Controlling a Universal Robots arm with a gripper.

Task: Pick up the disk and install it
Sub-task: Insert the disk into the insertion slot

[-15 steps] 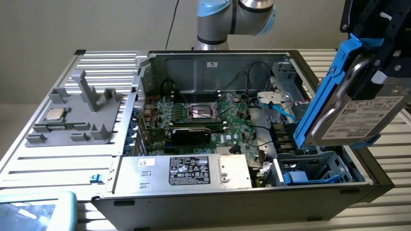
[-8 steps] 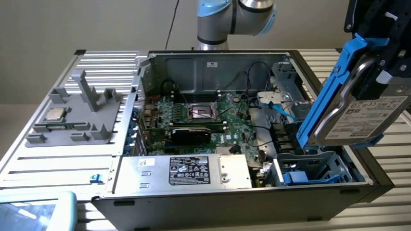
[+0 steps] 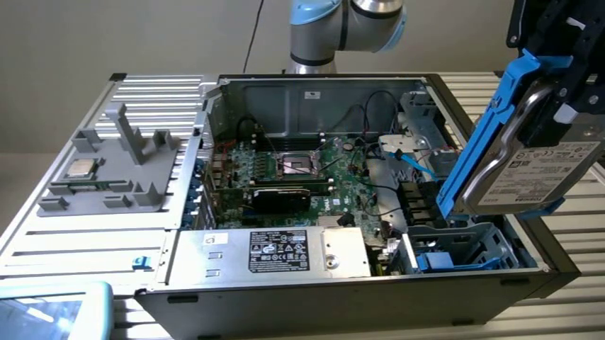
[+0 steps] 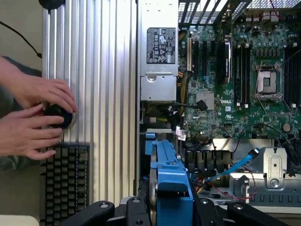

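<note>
Pincer point(image 3: 560, 106) clenched on the disk point(image 3: 529, 170), hanging tilted above the drive cage point(image 3: 492, 241); it may snag the blue cable point(image 3: 416, 161) or jam on the cage rim.

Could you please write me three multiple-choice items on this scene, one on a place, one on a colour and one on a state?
1. Where is the disk? A) on a shelf B) in a cardboard box C) aloft over the open computer case
2. What colour is its carrier? A) blue B) red C) yellow
3. How is the gripper? A) open, empty B) shut on the disk C) shut on a screwdriver

1 C: it hangs tilted above the case, at the exterior view's right.
2 A: the frame round it is bright blue.
3 B: it is clamped, off every surface.
</note>
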